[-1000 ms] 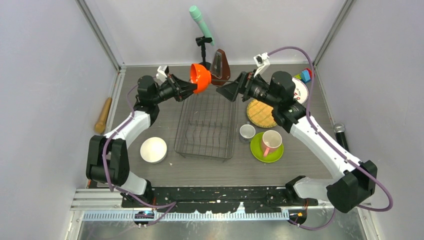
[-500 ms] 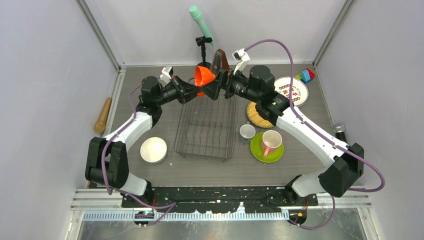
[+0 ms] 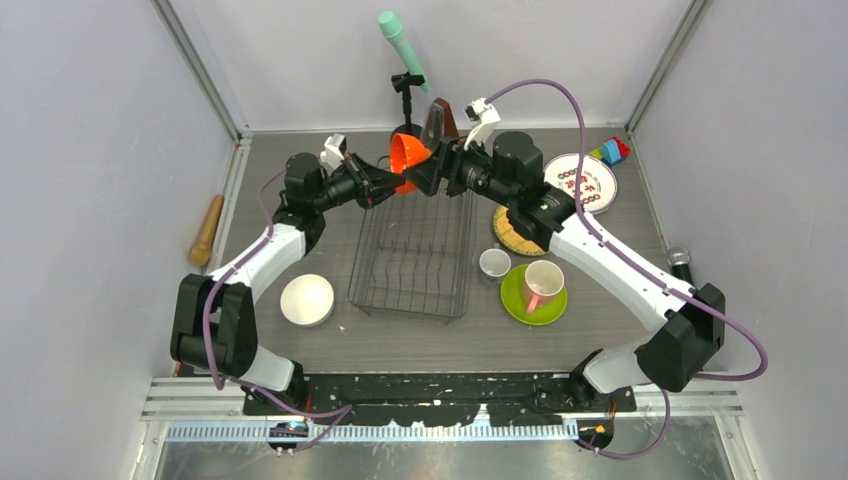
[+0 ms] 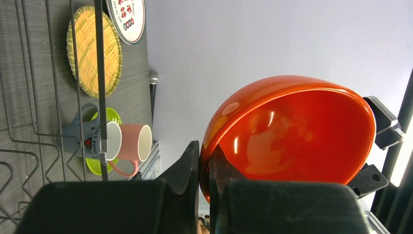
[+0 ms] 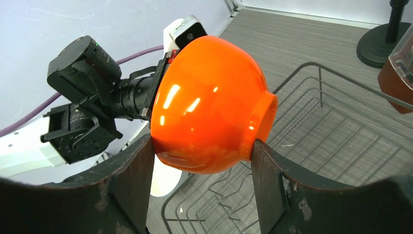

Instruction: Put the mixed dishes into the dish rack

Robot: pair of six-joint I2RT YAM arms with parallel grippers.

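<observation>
left tool [image 4: 204,153] is pinched tight on the rim of the orange bowl [image 5: 209,105], holding it tipped on its side in the air at the far end of the dish rack [image 3: 410,255]. right tool [image 5: 202,146] straddles the same bowl, one finger against each side.

Pale lilac walls [image 3: 500,60], grey tabletop [image 3: 400,340]

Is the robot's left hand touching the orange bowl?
Touching. The left wrist view shows the left gripper's fingers pinched on the orange bowl's rim, one on each side of it.
</observation>
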